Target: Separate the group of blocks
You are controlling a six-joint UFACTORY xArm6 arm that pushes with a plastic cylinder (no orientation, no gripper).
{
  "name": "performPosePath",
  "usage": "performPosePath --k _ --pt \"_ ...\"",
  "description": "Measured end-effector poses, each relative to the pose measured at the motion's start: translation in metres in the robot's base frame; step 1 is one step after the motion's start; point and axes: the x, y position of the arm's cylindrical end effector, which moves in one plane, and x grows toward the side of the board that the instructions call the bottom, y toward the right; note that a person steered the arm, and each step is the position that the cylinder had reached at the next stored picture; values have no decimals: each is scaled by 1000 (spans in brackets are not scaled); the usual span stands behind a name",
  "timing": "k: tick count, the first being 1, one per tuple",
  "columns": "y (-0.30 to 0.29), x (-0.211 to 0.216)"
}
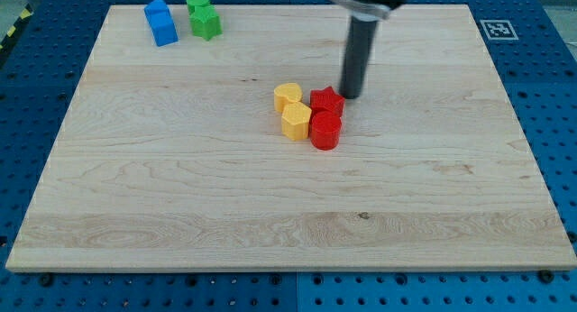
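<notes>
A tight group of blocks sits near the board's middle: a yellow heart-like block (288, 96), a yellow hexagonal block (296, 121), a red star block (326, 102) and a red cylinder-like block (325, 130). They touch one another. My tip (350, 96) is on the board just to the right of the red star block, very close to it or touching it. The dark rod rises from there to the view's top.
At the view's top left stand two blue blocks (161, 22) and two green blocks (197, 3) (206, 24), close together. The wooden board (135, 186) lies on a blue perforated table. A fiducial marker (497, 29) is at the top right.
</notes>
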Motion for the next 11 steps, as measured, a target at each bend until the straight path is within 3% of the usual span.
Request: performPosePath --k 1,3,8,11 --pt "-35 -13" --pt "-39 -13" --pt "-28 44" --pt "-86 89"
